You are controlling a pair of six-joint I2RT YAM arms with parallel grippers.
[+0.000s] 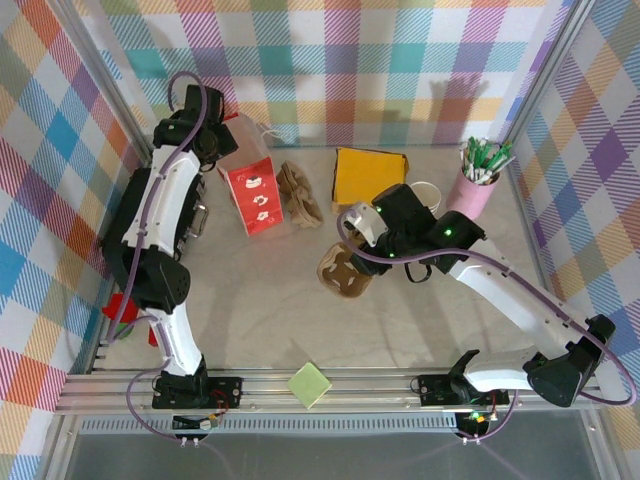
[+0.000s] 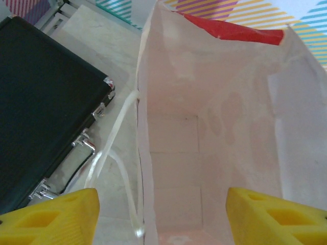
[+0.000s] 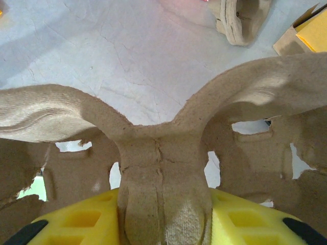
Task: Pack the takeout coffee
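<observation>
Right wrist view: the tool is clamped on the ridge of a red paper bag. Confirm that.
Wrong thing: the right tool is clamped on the ridge of a brown pulp cup carrier, as the right wrist view shows.

Your paper bag (image 2: 204, 153) is matt and creased, pale inside. At its nine o'clock, the black case (image 2: 41, 92) looks smooth, with shiny metal latches (image 2: 84, 143). The cup carrier (image 3: 163, 153) is rough, fibrous pulp; the fingers (image 3: 76, 219) of your right hand (image 3: 163, 227) are matt yellow plastic. The surface (image 3: 102, 46) looks smooth, marbled.

Plaid walls (image 1: 400, 60) w/ pale marble tabletop (image 1: 250, 310)
</observation>
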